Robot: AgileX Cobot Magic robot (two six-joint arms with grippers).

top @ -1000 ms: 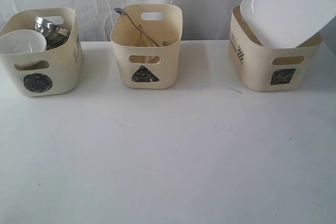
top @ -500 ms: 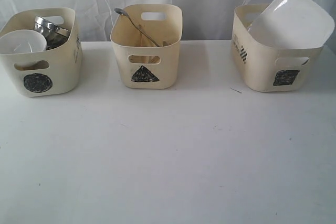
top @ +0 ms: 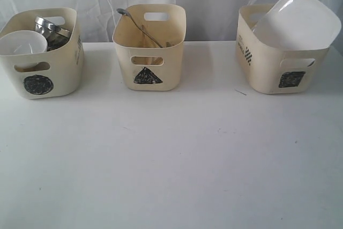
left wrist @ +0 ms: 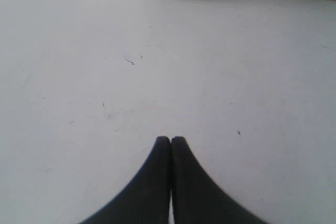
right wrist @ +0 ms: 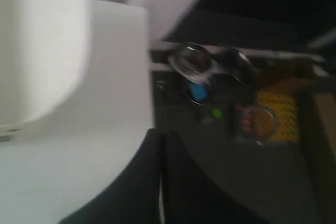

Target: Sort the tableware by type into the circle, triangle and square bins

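Left wrist view:
- left gripper (left wrist: 170,141): black fingers pressed together, nothing between them; hangs over bare white table (left wrist: 79,103).
- Bases of two cream bins along the far table edge, well apart from the gripper; their black marks are cut off.

Right wrist view (blurred):
- right gripper (right wrist: 160,135): fingers closed tip to tip, empty.
- Pale rounded blur to one side; table edge with dark equipment beyond.

Exterior view (neither gripper in view), three bins in a row at the back of the table:
- circle bin (top: 59,73), left: holds white bowl (top: 22,43) in front and steel ware (top: 51,29) behind.
- triangle bin (top: 171,52), middle: spoon (top: 136,22) leans inside, its bowl end over the rim.
- square bin (top: 262,68), right: plate (top: 297,22) sits tilted in it, upper corner above the rim.
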